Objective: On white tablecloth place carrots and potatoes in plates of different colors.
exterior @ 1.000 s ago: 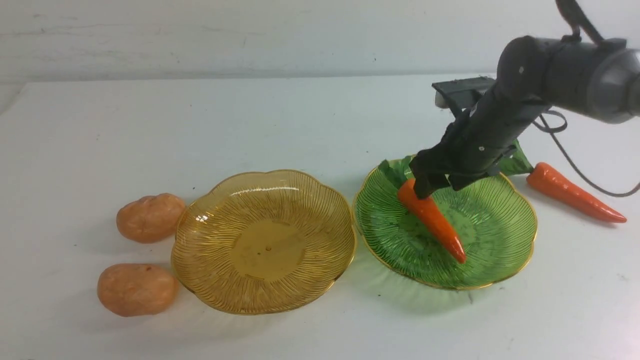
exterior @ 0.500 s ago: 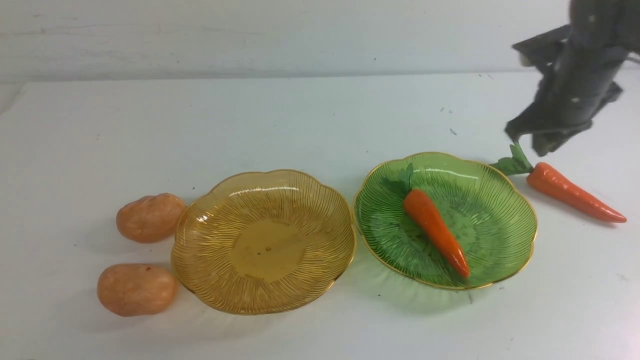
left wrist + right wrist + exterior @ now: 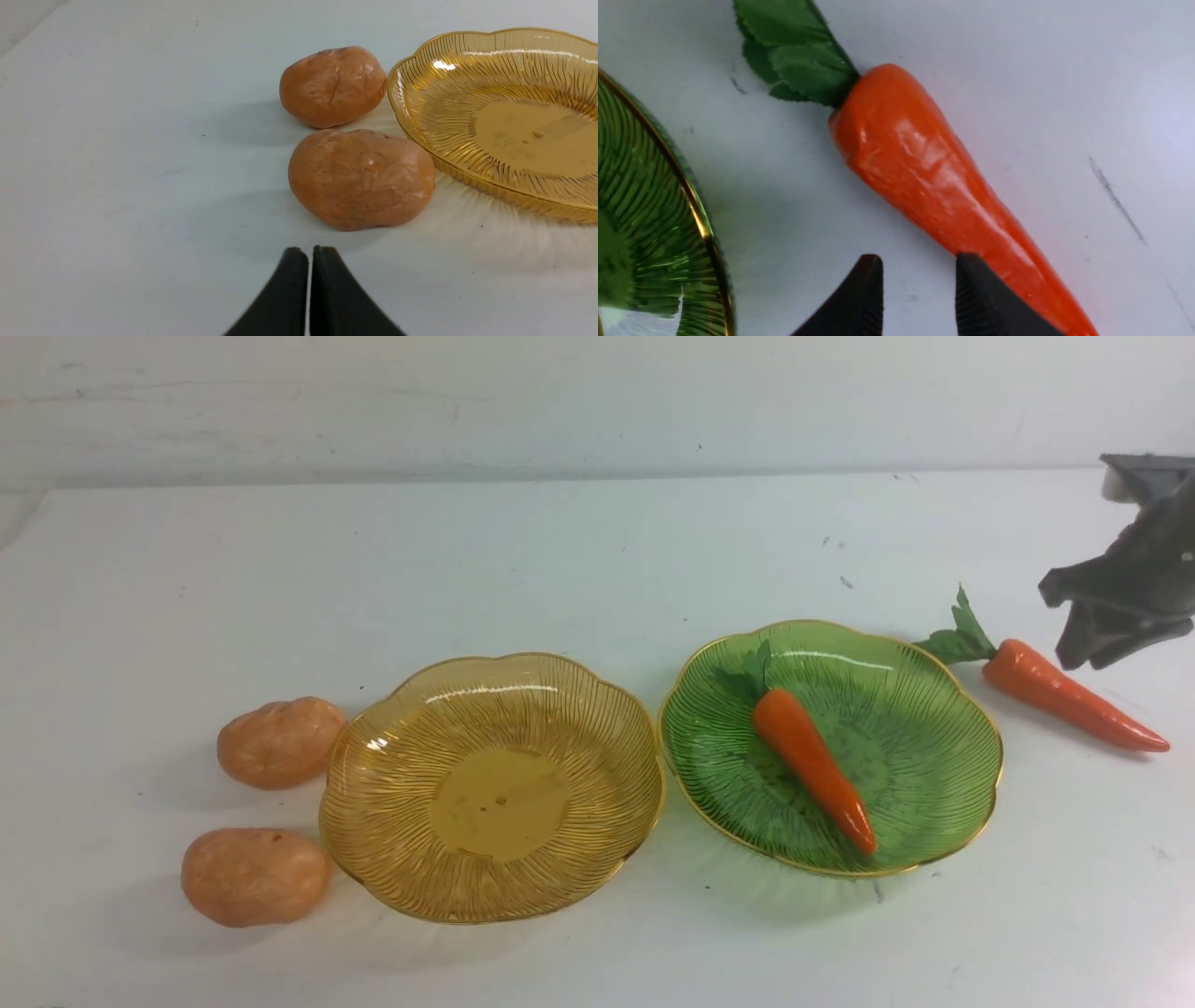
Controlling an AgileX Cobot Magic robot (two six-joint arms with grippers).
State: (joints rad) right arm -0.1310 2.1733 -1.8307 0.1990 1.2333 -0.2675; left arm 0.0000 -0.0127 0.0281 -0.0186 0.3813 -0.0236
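Above the loose carrot (image 3: 934, 186), right hand (image 3: 919, 268) hangs part-open, empty — left hand (image 3: 310, 254), shut, shows wrist-view only.

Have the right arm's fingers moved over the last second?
Yes. The fingers left the green plate and swung right, now by the loose carrot.

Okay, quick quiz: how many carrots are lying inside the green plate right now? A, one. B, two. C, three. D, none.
A: only one carrot lies in the green plate; the other carrot lies on the white tablecloth outside the plate's rim, on the robot's right.
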